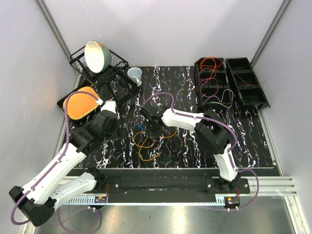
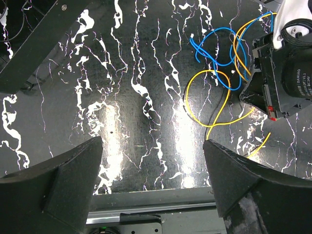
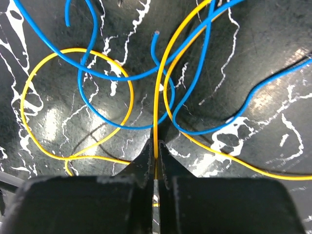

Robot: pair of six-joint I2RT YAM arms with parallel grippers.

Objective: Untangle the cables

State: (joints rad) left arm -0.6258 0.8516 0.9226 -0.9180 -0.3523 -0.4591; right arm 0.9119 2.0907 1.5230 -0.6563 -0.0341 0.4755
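A tangle of thin cables lies mid-table: yellow loops (image 1: 145, 145) and a blue cable (image 1: 141, 127). My right gripper (image 1: 152, 127) is down on the tangle and shut on one yellow cable (image 3: 156, 97), which runs straight out from between the jaws (image 3: 156, 148). Blue cable loops (image 3: 127, 79) cross over and around it. My left gripper (image 1: 118, 130) hovers open and empty to the left of the tangle. In the left wrist view the yellow loop (image 2: 209, 71) and the blue cable (image 2: 214, 31) lie ahead and to the right of the open left gripper (image 2: 153, 161), beside the right gripper (image 2: 273, 83).
Two black bins (image 1: 201, 92) (image 1: 239, 85) at the back right hold orange and red cables. A dish rack (image 1: 119, 66) with a bowl (image 1: 96, 56), a white cup (image 1: 135, 74) and an orange mat (image 1: 80, 103) stand at the back left. A metal rail (image 2: 146, 204) runs along the table's near edge.
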